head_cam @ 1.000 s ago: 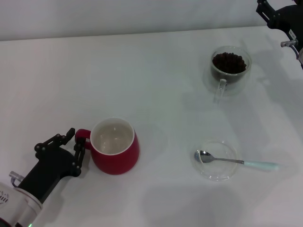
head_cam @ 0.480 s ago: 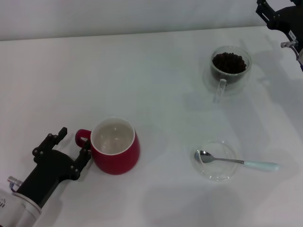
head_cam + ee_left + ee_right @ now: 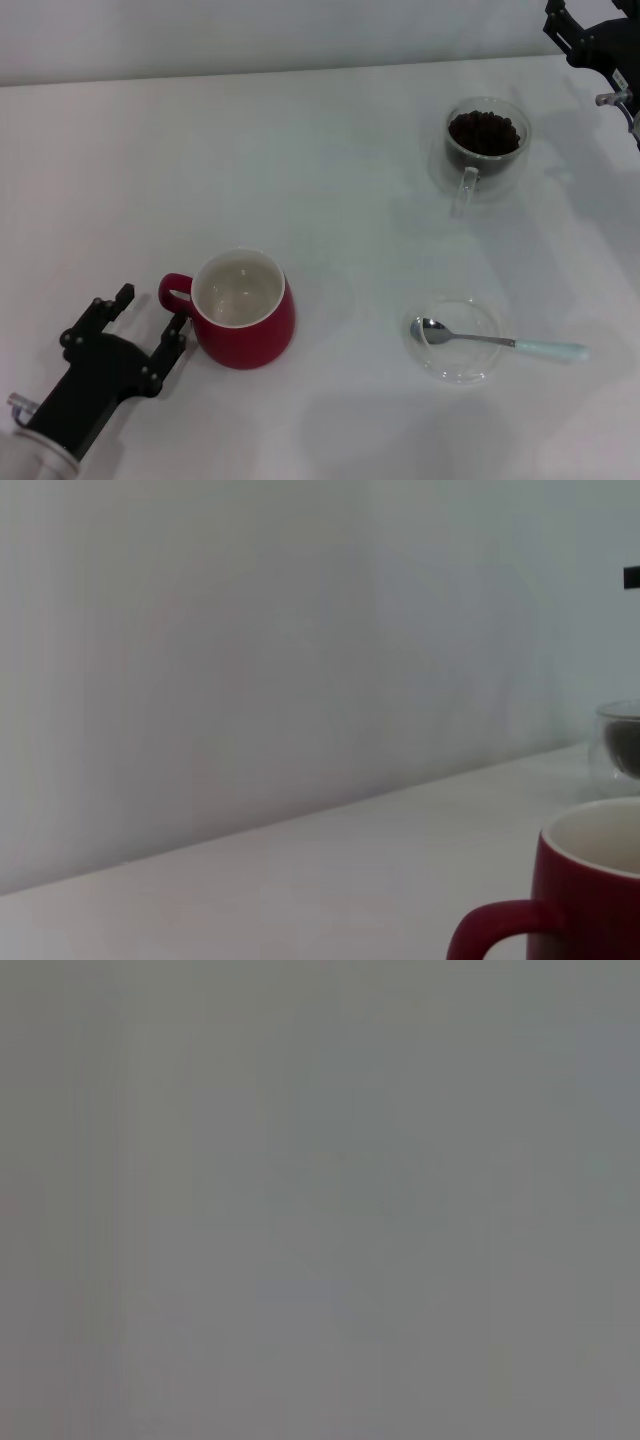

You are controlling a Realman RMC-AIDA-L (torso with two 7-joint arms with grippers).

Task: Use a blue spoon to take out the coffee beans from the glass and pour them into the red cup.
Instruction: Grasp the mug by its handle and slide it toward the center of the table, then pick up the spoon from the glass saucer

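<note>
The left gripper sits low at the near left of the white tabletop, its 2 jaws spread open just beside the handle of the red cup, which stands upright and empty. The blue spoon lies with its metal bowl in a shallow clear glass dish and its pale handle pointing right over the rim. Farther back stands the glass holding the coffee beans, while the right gripper is at the far right corner, and its jaws stand open.
</note>
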